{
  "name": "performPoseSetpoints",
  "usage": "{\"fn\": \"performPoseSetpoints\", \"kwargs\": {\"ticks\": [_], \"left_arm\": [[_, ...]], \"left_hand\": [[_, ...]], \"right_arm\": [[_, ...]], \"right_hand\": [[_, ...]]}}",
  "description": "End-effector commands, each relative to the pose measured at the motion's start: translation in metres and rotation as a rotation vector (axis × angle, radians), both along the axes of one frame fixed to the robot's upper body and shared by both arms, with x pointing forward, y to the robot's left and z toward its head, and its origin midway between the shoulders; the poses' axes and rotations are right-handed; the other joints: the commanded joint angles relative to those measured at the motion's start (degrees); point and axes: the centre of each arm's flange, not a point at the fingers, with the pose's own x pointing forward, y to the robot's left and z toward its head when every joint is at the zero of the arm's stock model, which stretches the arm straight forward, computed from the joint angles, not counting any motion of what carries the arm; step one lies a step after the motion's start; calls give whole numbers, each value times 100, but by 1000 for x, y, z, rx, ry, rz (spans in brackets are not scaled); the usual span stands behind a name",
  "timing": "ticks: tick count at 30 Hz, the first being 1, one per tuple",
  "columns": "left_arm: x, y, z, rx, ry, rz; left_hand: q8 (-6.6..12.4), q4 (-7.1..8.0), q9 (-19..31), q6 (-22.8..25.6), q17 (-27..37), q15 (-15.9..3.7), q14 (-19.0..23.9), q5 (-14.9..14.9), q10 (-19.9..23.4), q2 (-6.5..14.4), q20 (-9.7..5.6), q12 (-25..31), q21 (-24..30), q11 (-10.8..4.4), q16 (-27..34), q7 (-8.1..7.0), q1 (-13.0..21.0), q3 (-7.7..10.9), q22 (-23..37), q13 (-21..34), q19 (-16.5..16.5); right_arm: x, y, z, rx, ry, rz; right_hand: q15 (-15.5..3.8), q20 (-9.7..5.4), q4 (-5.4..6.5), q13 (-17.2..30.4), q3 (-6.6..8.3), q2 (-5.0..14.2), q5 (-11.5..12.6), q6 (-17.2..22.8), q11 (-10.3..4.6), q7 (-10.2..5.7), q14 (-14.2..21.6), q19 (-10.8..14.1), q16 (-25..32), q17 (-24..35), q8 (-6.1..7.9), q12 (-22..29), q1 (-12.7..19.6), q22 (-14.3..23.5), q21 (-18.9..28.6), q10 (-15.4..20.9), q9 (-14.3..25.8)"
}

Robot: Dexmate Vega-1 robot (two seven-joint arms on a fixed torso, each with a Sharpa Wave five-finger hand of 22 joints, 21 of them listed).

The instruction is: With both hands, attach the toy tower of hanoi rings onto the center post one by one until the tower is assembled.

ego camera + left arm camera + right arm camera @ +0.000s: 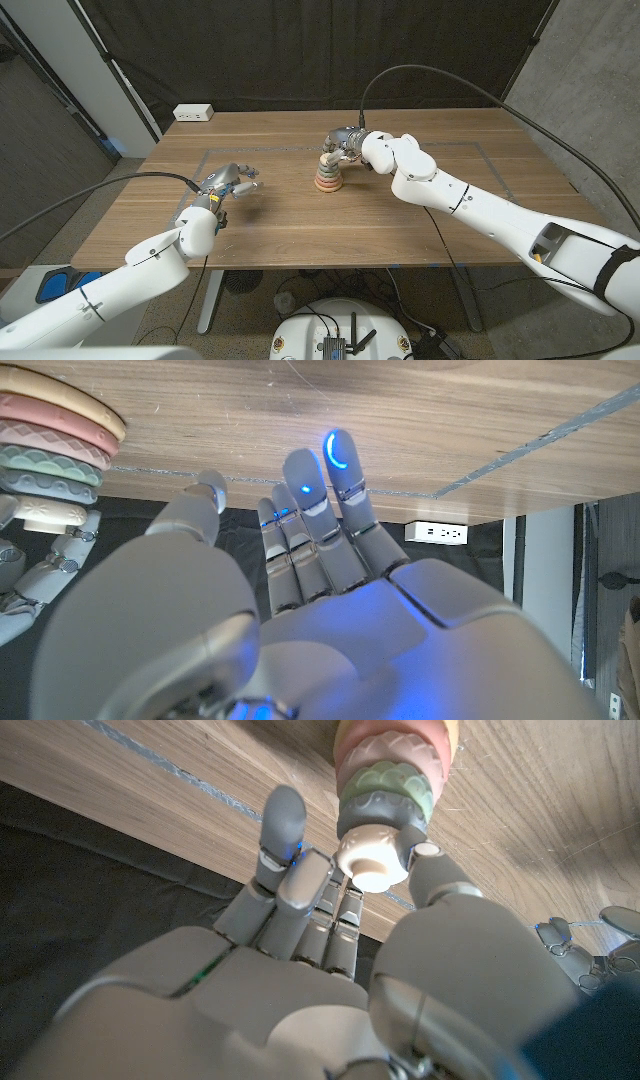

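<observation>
And here we are at the tower [328, 176], standing upright near the middle of the table [400, 225], a touch toward the far edge, rings stacked wide at the base and narrowing upward. The right hand [343, 146] is right on top of it, reaching in from the right-hand edge; in the right wrist view its fingers [283, 840] and thumb bracket the cream top piece [371, 862], though whether they actually pinch it I cannot tell. The post's axis runs straight up, so any seating push looks to go straight down. The left hand [229, 184] hangs well apart toward the left edge, fingers spread, holding nothing. Right is clearly the nearer hand here.
</observation>
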Motion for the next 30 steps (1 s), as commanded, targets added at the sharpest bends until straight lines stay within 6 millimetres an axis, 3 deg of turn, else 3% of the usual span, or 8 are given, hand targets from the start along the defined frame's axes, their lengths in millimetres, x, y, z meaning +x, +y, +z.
{"fn": "performPoseSetpoints", "kwargs": {"ticks": [1, 10, 17, 30], "left_arm": [[2, 2, -1, 0, 7, 1], [1, 3, -1, -2, 4, 6], [1, 3, 0, -1, 5, 9], [1, 0, 1, 3, 1, 7]], "left_hand": [[-22, 8, 12, 13, 10, -399, 25, 7, 8, 3, -820, 0, 9, -4, 23, 4, -38, 57, 16, 10, 30], [-19, 7, 13, 21, 11, -399, 28, 7, 13, 2, -820, 3, 13, -2, 28, 2, -39, 60, 19, 11, 35], [-20, 6, 13, 19, 11, -399, 29, 7, 8, 3, -821, -2, 12, -4, 31, 4, -39, 63, 19, 7, 32], [-14, 2, 15, 37, 11, -399, 76, 7, 32, 3, -823, 14, 60, -19, 62, -10, -31, 73, 81, 21, 114]], "right_arm": [[5, -1, -4, 2, 13, -11], [5, -2, -5, -5, 18, -4], [5, -5, -4, 1, 32, 12], [2, -12, -4, 7, 26, 7]], "right_hand": [[11, -170, 48, 29, 4, 355, 25, 58, -341, -13, -26, 13, 2, 23, 10, 28, 284, -5, -15, 355, 24], [12, -167, 45, 2, -19, 302, 28, -106, -298, -46, -64, -8, -4, 24, -74, -60, 238, -13, -25, 153, 27], [11, -168, 79, -98, -110, 98, 39, -491, -119, 112, -163, -24, -38, 22, -203, -154, 15, -17, -31, -273, 74], [10, -173, 86, -195, -161, -84, 58, -909, 28, 152, -258, -53, -56, 25, -286, -166, -177, -29, -72, -690, 132]]}}
